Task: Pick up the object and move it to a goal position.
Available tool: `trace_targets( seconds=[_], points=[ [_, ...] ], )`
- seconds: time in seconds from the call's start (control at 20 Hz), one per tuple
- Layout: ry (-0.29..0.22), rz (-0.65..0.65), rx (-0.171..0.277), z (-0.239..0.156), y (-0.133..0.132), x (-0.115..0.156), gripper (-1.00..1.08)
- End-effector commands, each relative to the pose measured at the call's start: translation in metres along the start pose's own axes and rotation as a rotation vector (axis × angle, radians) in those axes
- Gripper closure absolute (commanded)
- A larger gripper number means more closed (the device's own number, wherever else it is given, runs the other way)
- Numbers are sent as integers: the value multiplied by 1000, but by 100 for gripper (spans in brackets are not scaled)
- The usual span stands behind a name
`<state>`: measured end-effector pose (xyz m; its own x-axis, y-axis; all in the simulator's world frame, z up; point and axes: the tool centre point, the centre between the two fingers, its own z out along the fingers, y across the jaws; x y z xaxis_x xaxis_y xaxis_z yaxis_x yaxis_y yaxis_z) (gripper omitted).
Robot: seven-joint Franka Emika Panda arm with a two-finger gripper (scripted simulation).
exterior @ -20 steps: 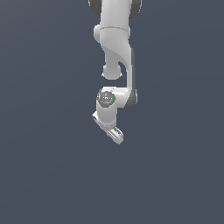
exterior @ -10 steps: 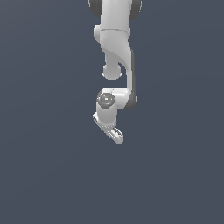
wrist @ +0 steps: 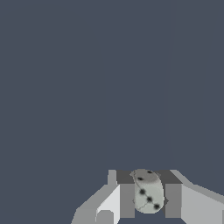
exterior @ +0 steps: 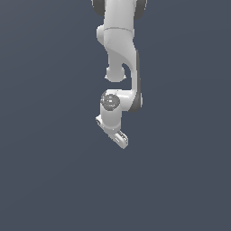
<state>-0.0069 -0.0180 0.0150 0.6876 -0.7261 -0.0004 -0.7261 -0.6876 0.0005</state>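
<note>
Showing only in the wrist view, object (wrist: 148, 191) sits between jaws.

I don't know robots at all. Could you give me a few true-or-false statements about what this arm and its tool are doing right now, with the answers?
1. The tool has a small pale grey object with dark dots between its fingers. True.
2. The object is lying loose on the ground, far from the tool. False: it sits clamped between the two fingers in the wrist view.
3. The arm is white and comes down from the top of the exterior view. True.
4. The tool's fingers are spread wide with nothing between them. False: they are closed against the object on both sides.
5. A red ball lies beside the arm. False: only plain dark background shows around it.
</note>
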Motion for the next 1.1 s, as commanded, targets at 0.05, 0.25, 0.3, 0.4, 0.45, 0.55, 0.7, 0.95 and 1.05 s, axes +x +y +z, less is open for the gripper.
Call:
trace_targets(
  seconds=[0.05,0.25,0.3,0.4,0.45,0.55,0.7,0.95,1.05],
  points=[
    [0,-1,1,-11,-5,-7,108],
    [0,-1,1,-33,-13,-20,108],
    [0,-1,1,-39,-16,-25,108],
    [0,-1,1,-55,-22,-34,108],
    [0,-1,1,-64,-26,-40,108],
    [0,-1,1,-83,-33,-51,108],
    [1,0,0,-109,-44,-67,108],
    [1,-1,0,-145,-59,-88,108],
    [1,-1,0,-156,-64,-94,108]
  ],
)
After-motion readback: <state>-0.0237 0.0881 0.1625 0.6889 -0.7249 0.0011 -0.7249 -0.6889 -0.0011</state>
